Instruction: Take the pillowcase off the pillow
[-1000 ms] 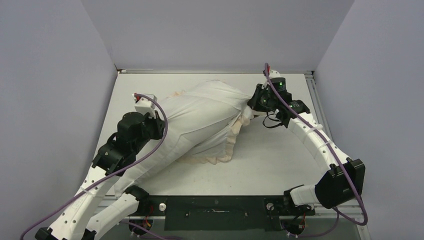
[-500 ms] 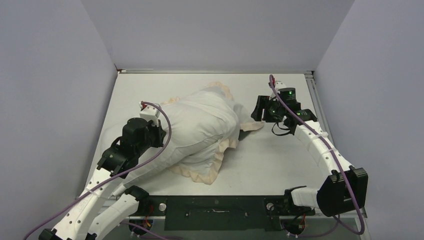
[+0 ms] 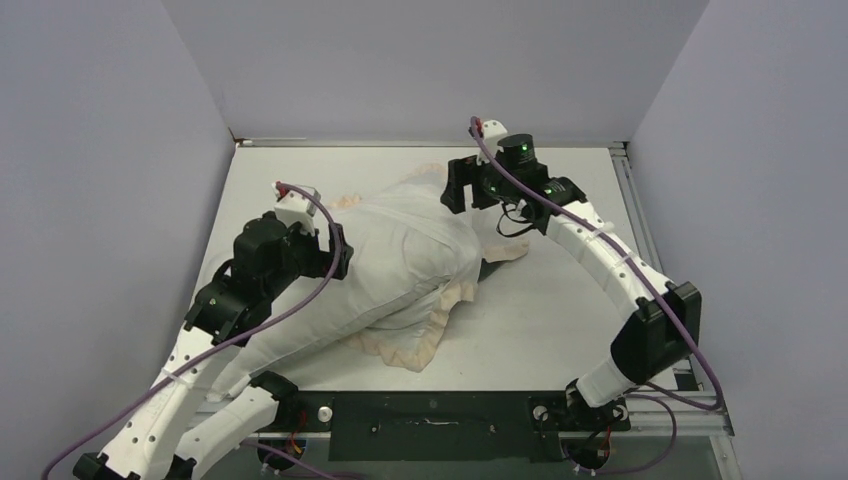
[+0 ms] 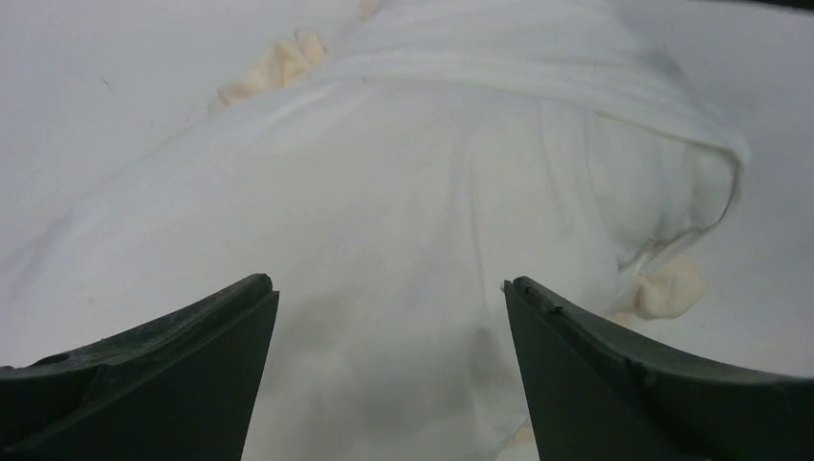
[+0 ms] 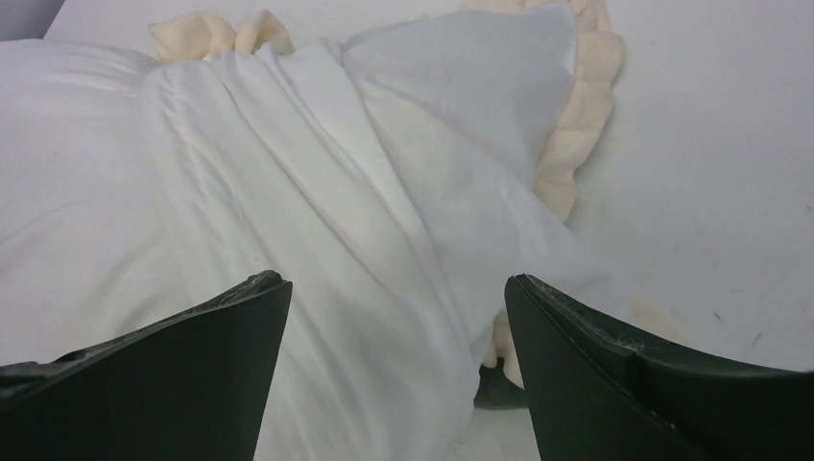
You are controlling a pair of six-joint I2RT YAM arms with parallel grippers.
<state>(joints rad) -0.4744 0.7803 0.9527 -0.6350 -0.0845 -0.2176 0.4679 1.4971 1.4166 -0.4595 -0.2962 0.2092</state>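
Note:
The pillowcase [image 3: 415, 250] lies white face up in the middle of the table, its cream frill [image 3: 400, 350] showing along the near and far edges. The plain white pillow [image 3: 285, 335] sticks out of it toward the near left, under my left arm. My left gripper [image 3: 340, 250] is open just above the left part of the bundle, with white cloth [image 4: 403, 192] below and beyond the fingers. My right gripper [image 3: 455, 185] hangs open over the far right end. In the right wrist view the gripper [image 5: 396, 279] faces folded white cloth, frill [image 5: 576, 125] and a dark grey patch [image 5: 499, 386].
The white table [image 3: 560, 310] is walled by pale grey panels at the back and both sides. A black mounting rail [image 3: 430, 412] with the arm bases runs along the near edge. Bare tabletop shows to the right of the bundle and at the far left corner.
Both grippers have opened and let go of the cloth. The bundle has sunk back onto the table. My right arm has swung left and toward the back wall, over the far end.

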